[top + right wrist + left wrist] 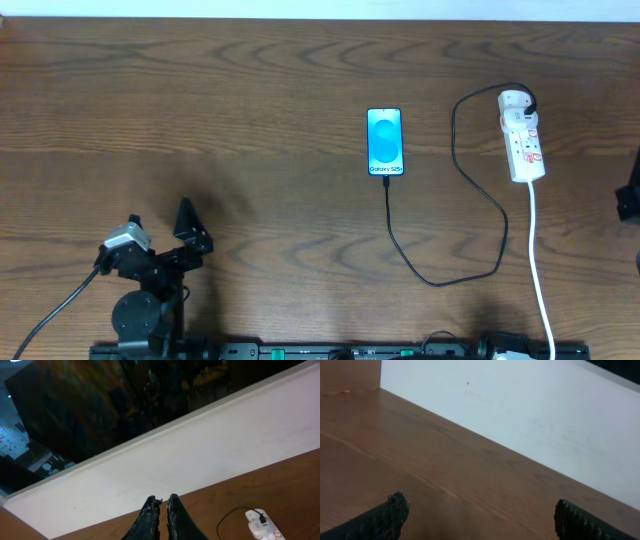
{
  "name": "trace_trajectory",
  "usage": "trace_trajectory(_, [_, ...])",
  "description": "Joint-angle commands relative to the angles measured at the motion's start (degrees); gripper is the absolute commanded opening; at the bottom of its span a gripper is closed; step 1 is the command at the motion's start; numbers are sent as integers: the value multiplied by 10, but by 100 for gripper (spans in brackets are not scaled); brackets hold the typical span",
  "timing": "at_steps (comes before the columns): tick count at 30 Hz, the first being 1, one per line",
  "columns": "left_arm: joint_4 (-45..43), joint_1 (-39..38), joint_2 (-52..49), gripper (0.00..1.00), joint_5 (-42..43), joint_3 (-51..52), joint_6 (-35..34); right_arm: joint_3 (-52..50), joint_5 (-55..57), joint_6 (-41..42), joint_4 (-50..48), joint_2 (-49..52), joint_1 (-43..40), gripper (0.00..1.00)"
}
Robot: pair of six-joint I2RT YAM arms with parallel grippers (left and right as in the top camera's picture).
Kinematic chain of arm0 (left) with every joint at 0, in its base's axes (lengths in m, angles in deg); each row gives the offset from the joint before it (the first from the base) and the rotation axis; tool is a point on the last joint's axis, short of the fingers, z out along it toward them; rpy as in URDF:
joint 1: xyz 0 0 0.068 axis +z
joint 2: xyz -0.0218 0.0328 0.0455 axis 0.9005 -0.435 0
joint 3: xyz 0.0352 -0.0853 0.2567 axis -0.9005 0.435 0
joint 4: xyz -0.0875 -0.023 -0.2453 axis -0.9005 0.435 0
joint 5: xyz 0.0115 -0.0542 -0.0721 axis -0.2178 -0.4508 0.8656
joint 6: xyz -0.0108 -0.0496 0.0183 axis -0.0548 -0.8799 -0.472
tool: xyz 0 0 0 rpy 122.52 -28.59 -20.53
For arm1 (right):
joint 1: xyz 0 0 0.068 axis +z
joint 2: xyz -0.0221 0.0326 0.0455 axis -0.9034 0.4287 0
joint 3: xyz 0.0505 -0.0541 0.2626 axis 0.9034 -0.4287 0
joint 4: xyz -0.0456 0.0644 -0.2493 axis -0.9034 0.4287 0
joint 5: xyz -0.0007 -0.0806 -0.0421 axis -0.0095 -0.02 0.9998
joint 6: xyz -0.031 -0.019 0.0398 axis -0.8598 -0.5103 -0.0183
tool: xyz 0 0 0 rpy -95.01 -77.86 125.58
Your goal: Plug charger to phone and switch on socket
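The phone (385, 141) lies flat at the table's middle, its cyan screen lit. The thin black charger cable (430, 281) runs from the phone's bottom edge, loops right and up to a plug in the far end of the white power strip (524, 138). The cable's tip touches the phone's bottom edge. The strip (262, 523) and cable (227, 515) also show in the right wrist view. My left gripper (481, 515) is wide open and empty, raised over the table at the front left (158, 216). My right gripper (163, 501) is shut and empty, raised off the table.
The strip's white cord (538, 260) runs toward the front edge. A part of the right arm (627, 200) shows at the right edge. A white wall (530, 415) stands behind the table's far edge. The arm bases' rail (330, 350) lies along the front.
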Motion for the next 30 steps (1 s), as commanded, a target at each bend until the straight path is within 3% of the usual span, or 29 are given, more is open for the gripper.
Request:
trace_trajectory(1, [-27, 3, 2, 95, 3, 21, -1, -3, 3, -10, 1, -8, 5, 7])
trace_trajectory(19, [-146, 3, 2, 95, 24, 132, -26, -3, 3, -10, 1, -11, 5, 9])
trace_trajectory(30, [-97, 3, 2, 95, 12, 132, -10, -3, 0, -10, 1, -11, 5, 9])
